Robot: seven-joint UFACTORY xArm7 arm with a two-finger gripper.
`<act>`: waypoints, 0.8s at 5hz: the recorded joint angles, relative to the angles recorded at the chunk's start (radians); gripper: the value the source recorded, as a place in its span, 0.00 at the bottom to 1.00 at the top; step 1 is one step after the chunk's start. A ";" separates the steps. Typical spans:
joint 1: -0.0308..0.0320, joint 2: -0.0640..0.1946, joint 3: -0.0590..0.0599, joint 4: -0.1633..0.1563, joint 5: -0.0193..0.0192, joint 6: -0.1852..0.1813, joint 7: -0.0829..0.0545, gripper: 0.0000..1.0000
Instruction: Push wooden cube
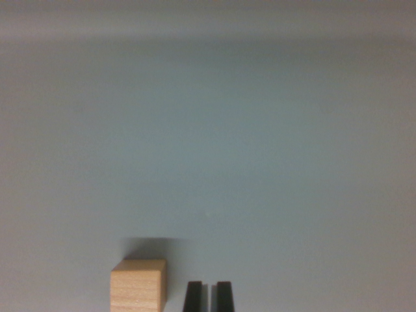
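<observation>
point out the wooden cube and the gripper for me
wooden cube [137, 289], wrist view, middle of its front face
gripper [208, 298], wrist view, narrow gap between its two dark fingertips

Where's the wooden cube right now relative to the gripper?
In the wrist view the wooden cube sits at the bottom edge, just to the view's left of the gripper, with a narrow gap between them, on the plain grey surface.

The cube [138, 285] sits on the tabletop [260, 162] at the wrist view's bottom edge, just to the left of the claw [208, 298], apart from it by a narrow gap.
</observation>
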State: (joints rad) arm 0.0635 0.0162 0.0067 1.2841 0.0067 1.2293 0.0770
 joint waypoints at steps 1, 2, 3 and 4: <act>0.0056 0.001 0.007 -0.045 0.0016 -0.041 0.009 0.00; 0.0056 0.001 0.007 -0.045 0.0016 -0.041 0.009 0.00; 0.0111 0.002 0.013 -0.089 0.0032 -0.081 0.018 0.00; 0.0111 0.002 0.013 -0.089 0.0032 -0.081 0.018 0.00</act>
State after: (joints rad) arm 0.0746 0.0183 0.0200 1.1951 0.0099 1.1486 0.0946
